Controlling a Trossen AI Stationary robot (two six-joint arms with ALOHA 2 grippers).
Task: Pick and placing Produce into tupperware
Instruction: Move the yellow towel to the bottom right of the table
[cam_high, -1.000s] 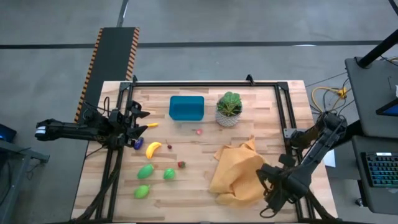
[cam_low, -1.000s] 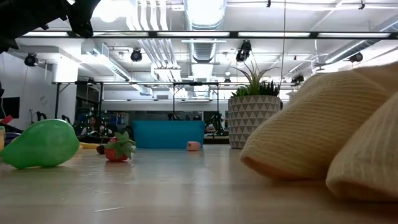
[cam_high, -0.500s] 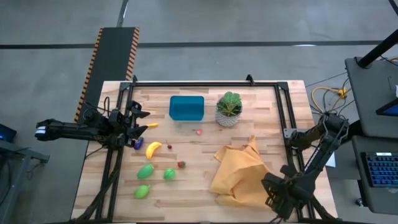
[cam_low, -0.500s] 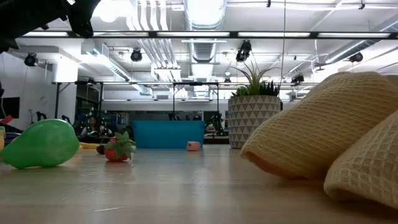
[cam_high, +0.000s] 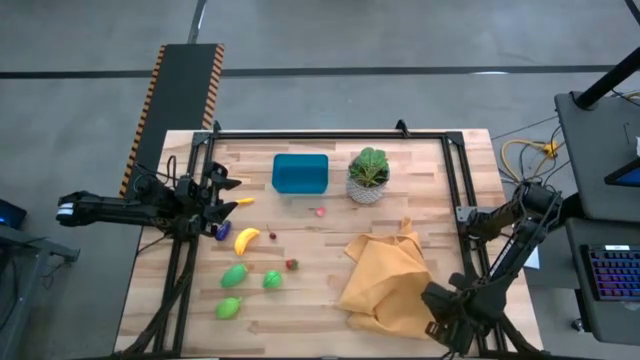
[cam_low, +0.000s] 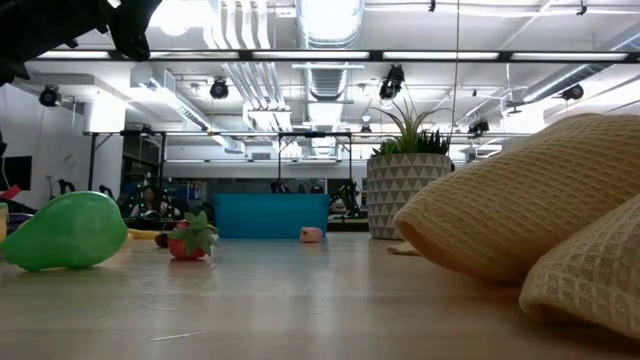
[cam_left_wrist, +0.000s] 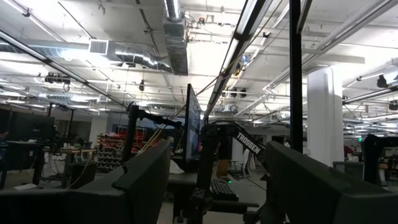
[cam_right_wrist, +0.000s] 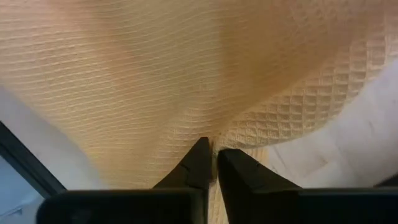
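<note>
The right gripper (cam_right_wrist: 214, 163) pinches one yellow waffle-weave cloth (cam_high: 385, 280) at the table's near-right corner. The left gripper (cam_high: 222, 195) hangs open beside one yellow banana (cam_high: 246, 239), three green pieces (cam_high: 234, 274) and one teal rectangular plastic tupperware (cam_high: 300, 173), well away.

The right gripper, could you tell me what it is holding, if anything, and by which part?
The right gripper pinches a fold of the yellow waffle-weave cloth near its near-right edge, jaws almost closed on the fabric. The left gripper holds nothing.

Bare wood surrounds the tupperware (cam_high: 300, 173); the plant (cam_high: 369, 176) beside it seemingly narrows access, cloth (cam_high: 385, 280) nearer.
</note>
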